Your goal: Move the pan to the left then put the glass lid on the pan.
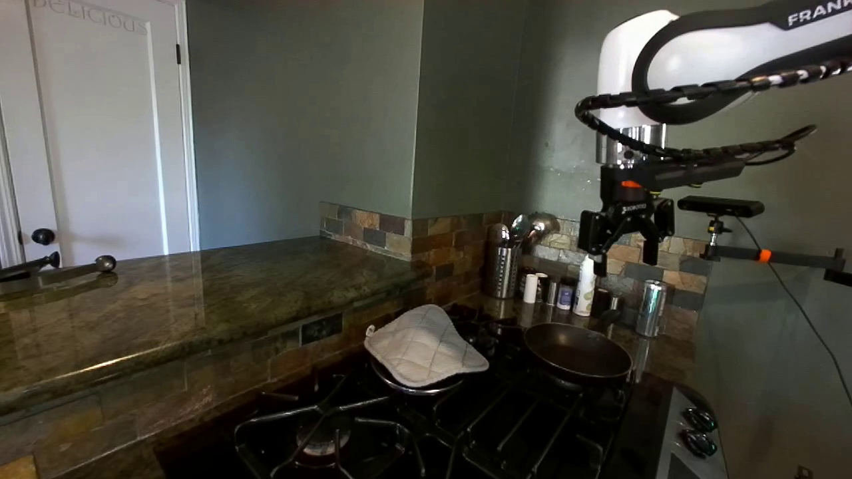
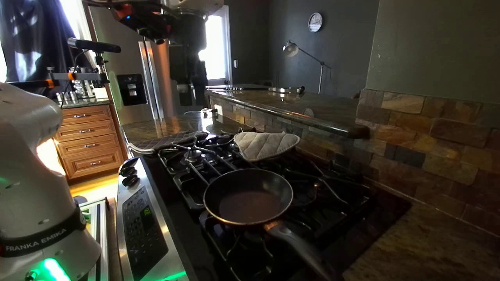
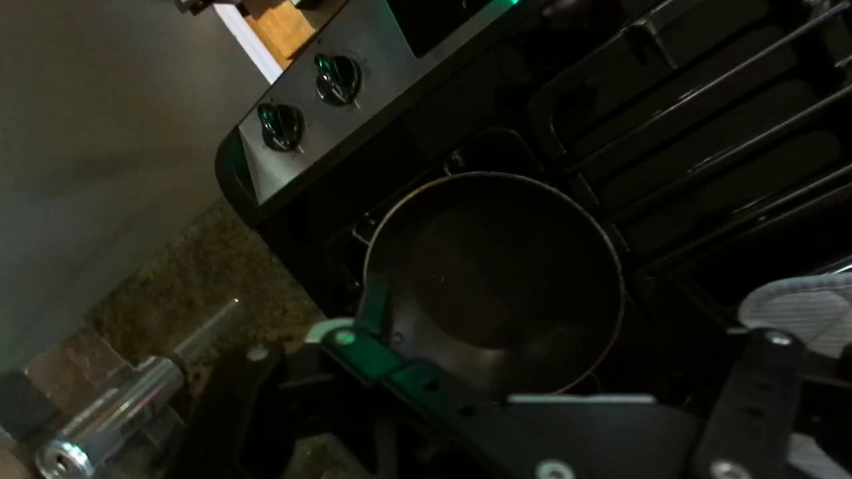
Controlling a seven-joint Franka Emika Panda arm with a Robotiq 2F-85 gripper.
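Both exterior views overlook the stove (image 1: 489, 422); the nearer wrist view (dim) looks, seemingly steeply, down on the pan (image 3: 496, 276).

quilted pad (image 3: 802, 306) partly outside wrist view

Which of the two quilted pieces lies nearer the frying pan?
The whitish quilted piece, close to the pan; in an exterior view, the dark quilted piece lies farther off, across the stove.

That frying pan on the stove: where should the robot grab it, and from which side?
Probably the handle, coming from above with the open end effector straddling it: the handle is narrow, juts out from the round pan, and nothing lies across the part seen.
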